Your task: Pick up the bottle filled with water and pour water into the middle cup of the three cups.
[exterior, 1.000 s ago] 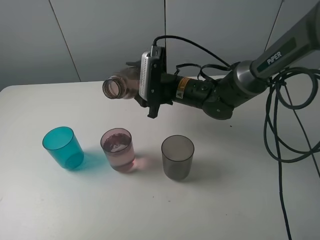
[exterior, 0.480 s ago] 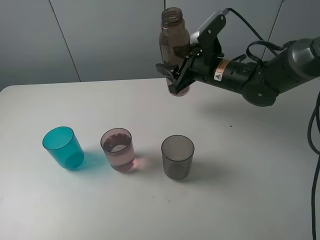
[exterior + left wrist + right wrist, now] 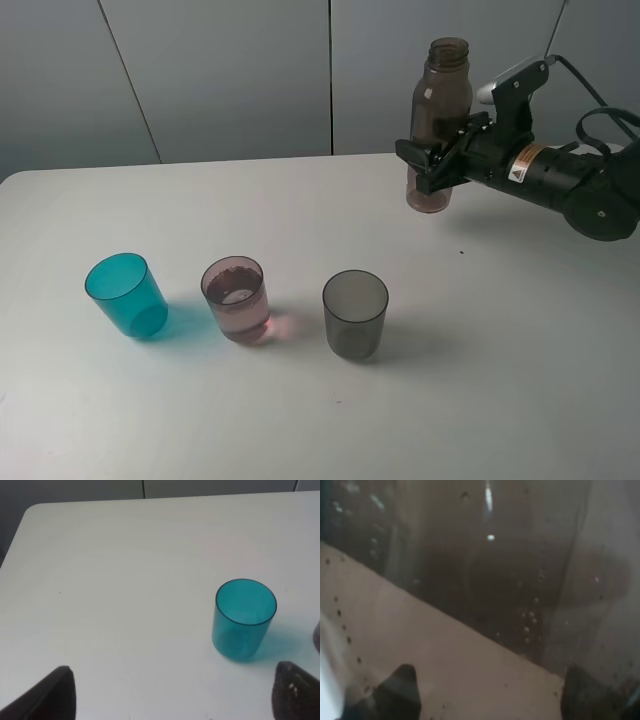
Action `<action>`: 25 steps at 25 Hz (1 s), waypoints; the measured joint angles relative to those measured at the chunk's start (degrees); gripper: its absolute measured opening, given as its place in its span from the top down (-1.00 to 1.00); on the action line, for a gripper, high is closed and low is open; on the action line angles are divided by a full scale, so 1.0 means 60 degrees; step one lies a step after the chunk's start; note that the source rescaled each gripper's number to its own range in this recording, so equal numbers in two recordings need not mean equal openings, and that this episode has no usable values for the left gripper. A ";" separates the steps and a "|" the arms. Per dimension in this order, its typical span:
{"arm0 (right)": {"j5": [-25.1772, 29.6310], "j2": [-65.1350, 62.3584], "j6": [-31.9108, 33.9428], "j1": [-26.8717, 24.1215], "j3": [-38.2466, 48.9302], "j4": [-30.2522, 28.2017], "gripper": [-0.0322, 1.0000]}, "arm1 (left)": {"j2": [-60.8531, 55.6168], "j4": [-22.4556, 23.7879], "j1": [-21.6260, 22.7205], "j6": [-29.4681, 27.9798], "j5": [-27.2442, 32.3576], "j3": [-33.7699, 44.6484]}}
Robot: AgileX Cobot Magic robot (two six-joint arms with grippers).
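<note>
White tabletop (image 3: 480, 380) carries the three cups (image 3: 236, 298), lower left. Upper right, right gripper (image 3: 425, 168) clamps the bottle (image 3: 443, 100) upright so nothing spills.

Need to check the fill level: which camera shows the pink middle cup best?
Exterior high: the middle cup stands whole and unblocked. Left wrist catches at most a dark sliver; right wrist shows only the bottle.

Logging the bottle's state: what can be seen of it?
The bottle is tall, slim, smoky brown translucent plastic, threaded neck, no cap. It is upright, beyond the cups, its lower body clamped by the right gripper. Droplets dot its wall. Whether its base touches the table is unclear.
</note>
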 joint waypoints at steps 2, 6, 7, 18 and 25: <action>0.0000 0.0000 0.0000 -0.0359 0.0000 0.0396 0.94 | 0.0000 0.0000 0.0000 0.0000 0.0000 0.0000; -0.0047 0.0078 -0.0129 -0.0803 0.0000 0.1380 0.94 | 0.0000 0.0000 0.0000 0.0000 0.0000 0.0000; -0.0149 0.0161 -0.0205 -0.0867 0.0000 0.1550 0.94 | 0.0000 0.0000 0.0000 0.0000 0.0000 0.0000; -0.0903 0.1576 -0.0504 -0.0870 -0.0388 0.2320 0.94 | 0.0000 0.0000 0.0000 0.0000 0.0000 0.0000; -0.0621 0.1835 -0.0643 -0.0870 -0.0388 0.2411 0.94 | 0.0000 0.0000 0.0000 0.0018 0.0000 0.0000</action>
